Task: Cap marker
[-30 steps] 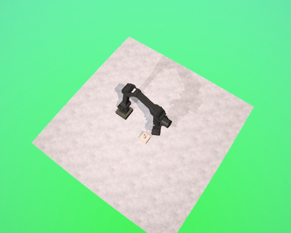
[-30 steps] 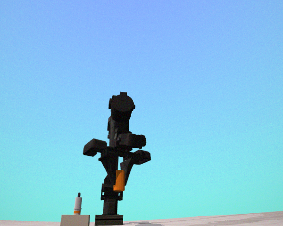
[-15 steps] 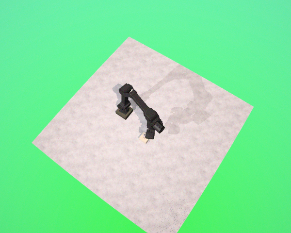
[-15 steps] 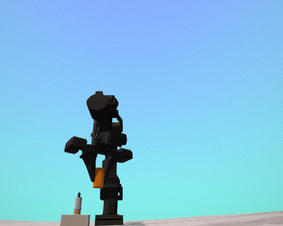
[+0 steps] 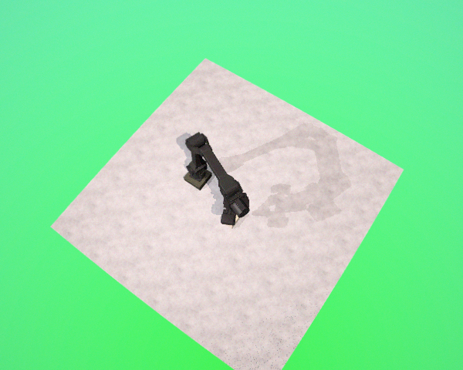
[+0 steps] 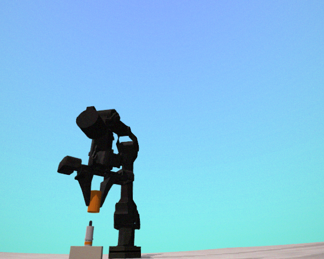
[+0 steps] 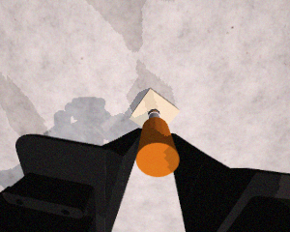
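- Gripper (image 6: 94, 201) pointed down, fingers (image 6: 85, 189) clamped on the orange cap (image 6: 94, 201)
- Cap held in the air, slightly tilted, directly above the marker (image 6: 89, 234) with a clear gap between them
- Marker upright in the beige holder block (image 6: 85, 252) on the table (image 5: 263, 258), just beside the arm's base (image 6: 125, 251)
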`<state>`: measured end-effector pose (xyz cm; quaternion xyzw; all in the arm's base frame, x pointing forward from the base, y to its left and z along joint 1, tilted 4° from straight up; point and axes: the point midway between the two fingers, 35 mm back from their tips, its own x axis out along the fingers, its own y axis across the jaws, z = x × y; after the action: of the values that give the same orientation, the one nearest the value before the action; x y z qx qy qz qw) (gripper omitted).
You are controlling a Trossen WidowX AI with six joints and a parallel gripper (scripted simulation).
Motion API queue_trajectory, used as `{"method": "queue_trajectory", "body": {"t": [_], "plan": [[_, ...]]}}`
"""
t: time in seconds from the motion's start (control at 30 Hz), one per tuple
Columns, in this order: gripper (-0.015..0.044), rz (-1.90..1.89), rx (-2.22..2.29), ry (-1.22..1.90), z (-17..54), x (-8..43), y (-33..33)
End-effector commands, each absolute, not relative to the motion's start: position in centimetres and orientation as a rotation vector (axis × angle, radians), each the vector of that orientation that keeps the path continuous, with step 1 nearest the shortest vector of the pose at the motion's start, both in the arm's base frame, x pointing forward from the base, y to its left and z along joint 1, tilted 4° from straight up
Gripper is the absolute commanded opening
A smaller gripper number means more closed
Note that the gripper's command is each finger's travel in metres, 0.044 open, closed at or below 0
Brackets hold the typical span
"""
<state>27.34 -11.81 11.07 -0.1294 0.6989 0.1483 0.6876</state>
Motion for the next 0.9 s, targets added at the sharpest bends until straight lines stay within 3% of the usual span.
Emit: {"method": "queue_trajectory", "body": {"t": [0.0, 0.87], "plan": [[0.0, 0.34, -0.297, 1.57, 11.1, 26.9, -12.2], [0.0, 0.34, -0.297, 1.57, 7.6, 26.9, -12.1]]}}
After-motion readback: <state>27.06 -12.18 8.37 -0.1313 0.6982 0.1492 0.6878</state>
